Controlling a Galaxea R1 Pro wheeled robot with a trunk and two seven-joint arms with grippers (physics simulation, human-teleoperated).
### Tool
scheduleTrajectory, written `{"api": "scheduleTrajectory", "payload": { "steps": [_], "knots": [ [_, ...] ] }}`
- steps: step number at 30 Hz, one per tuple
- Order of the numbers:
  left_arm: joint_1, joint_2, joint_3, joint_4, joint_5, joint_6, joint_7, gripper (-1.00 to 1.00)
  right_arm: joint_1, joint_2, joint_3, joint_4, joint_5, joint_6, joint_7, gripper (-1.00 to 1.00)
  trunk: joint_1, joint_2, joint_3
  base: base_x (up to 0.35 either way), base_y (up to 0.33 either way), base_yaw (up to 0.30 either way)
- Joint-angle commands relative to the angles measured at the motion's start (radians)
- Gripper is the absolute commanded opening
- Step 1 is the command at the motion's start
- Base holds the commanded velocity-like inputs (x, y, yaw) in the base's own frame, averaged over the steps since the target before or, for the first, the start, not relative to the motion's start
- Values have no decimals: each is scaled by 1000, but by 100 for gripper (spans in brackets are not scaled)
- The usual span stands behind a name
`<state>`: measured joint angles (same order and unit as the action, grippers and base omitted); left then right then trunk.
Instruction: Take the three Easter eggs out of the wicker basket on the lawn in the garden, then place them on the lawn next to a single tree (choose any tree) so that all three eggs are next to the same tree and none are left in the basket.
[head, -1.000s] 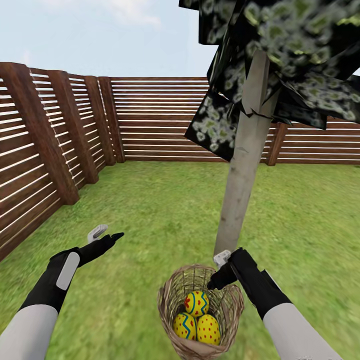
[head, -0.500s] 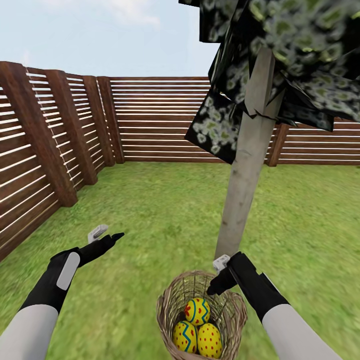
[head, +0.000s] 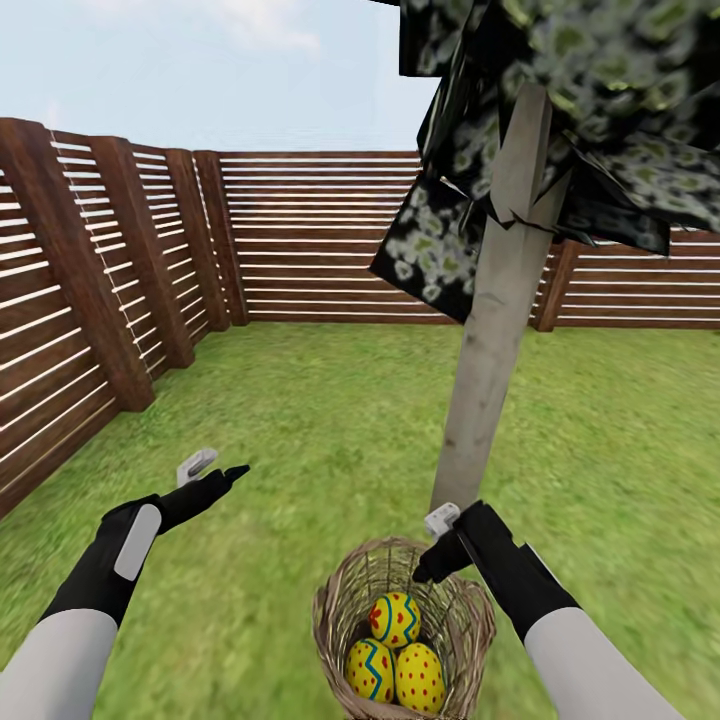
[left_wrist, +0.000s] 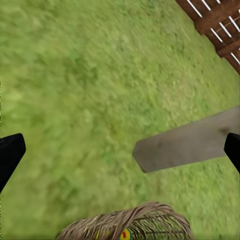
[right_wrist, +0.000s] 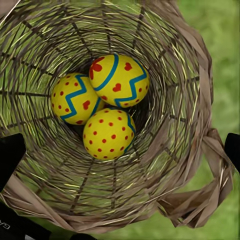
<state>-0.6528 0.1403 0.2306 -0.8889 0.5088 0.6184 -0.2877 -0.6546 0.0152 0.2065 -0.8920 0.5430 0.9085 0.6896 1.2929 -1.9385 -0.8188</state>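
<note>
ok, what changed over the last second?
The head view shifted slightly, so basket and tree sit a little differently in frame; that looks like camera motion. The right gripper stays over the basket rim, empty. All three eggs remain inside. The left gripper hasn't moved.

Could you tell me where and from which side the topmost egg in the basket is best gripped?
Grip the top egg across its middle, coming straight down through the open mouth of the wicker basket. It rests on the other two eggs, so its upper half is exposed, while the woven walls block any sideways approach. The right gripper, open and just above the rim, seems best placed.
</note>
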Motion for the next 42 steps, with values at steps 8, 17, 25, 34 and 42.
{"api": "scheduleTrajectory", "payload": {
  "steps": [8, 17, 25, 34, 42],
  "knots": [
    [-1, 1, 4, 1, 4, 9, -1, 100, 0, 0, -1, 3, 12, -2, -4, 100, 31, -57, -26, 0, 0, 0],
    [-1, 2, 4, 1, 5, 9, -1, 100, -6, 2, -1, 11, 10, 13, -39, 100, 65, -120, -54, 0, 0, 0],
    [-1, 2, 4, 1, 4, 9, -1, 100, -23, 2, 0, 42, 11, 40, -38, 100, 96, -176, -79, 0, 0, 0],
    [-1, 2, 4, 1, 4, 10, -1, 100, -26, 2, 1, 44, 11, 41, -38, 100, 130, -239, -108, 0, 0, 0],
    [-1, 3, 5, 1, 5, 11, -1, 100, -26, 2, 1, 42, 11, 42, -37, 100, 161, -295, -133, 0, 0, 0]
  ]
}}
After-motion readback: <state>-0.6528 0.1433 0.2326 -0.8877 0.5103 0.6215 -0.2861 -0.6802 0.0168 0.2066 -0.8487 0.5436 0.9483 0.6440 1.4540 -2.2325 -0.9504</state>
